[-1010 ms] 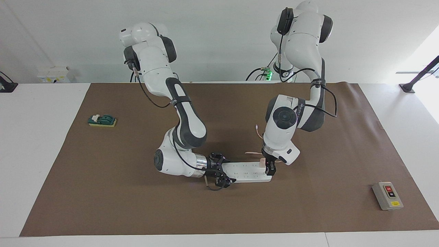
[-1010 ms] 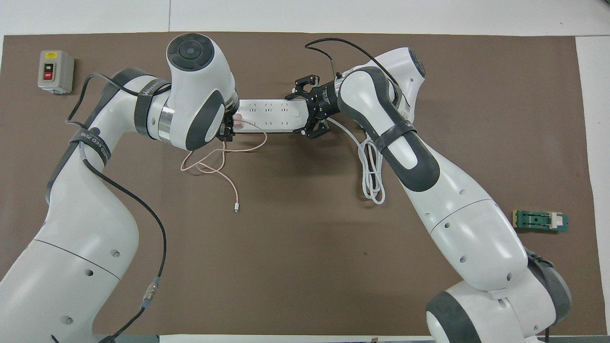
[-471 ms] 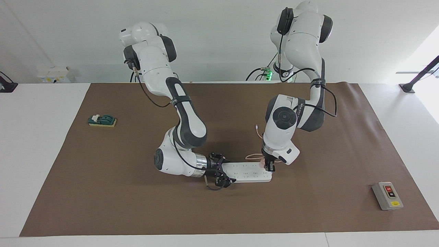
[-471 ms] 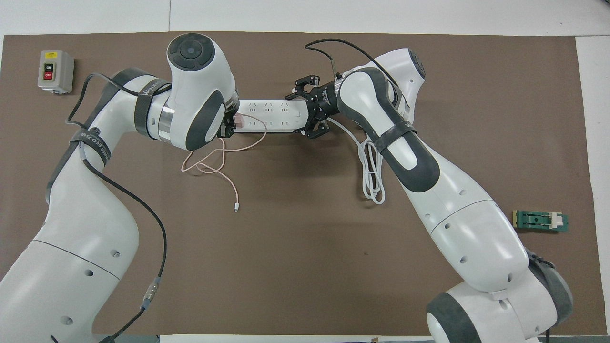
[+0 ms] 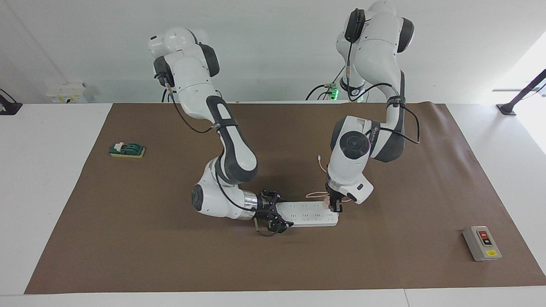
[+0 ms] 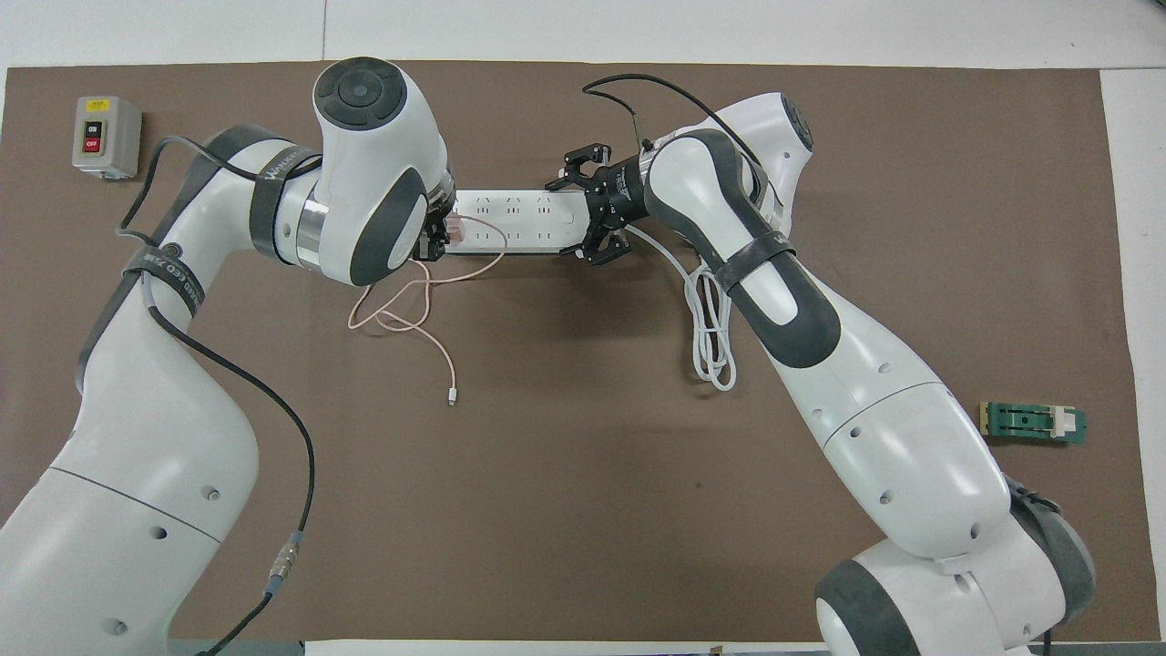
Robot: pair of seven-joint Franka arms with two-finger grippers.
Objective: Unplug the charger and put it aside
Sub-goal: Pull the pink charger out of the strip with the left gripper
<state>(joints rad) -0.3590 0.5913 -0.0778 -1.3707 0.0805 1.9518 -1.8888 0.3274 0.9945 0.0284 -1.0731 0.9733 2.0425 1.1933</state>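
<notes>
Overhead view: left tool (image 6: 435,239) clamps charger (image 6: 453,228) above power strip (image 6: 519,221).

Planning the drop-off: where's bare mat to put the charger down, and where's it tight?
Bare mat lies between the power strip and the grey switch box, and along the edge farthest from the robots. It is crowded nearer the robots: the pink cable loops beside the left gripper holding the charger, and the white cord coils by the right gripper.

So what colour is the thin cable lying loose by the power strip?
Pale pink, the charger's cable; the overhead view shows it best.
</notes>
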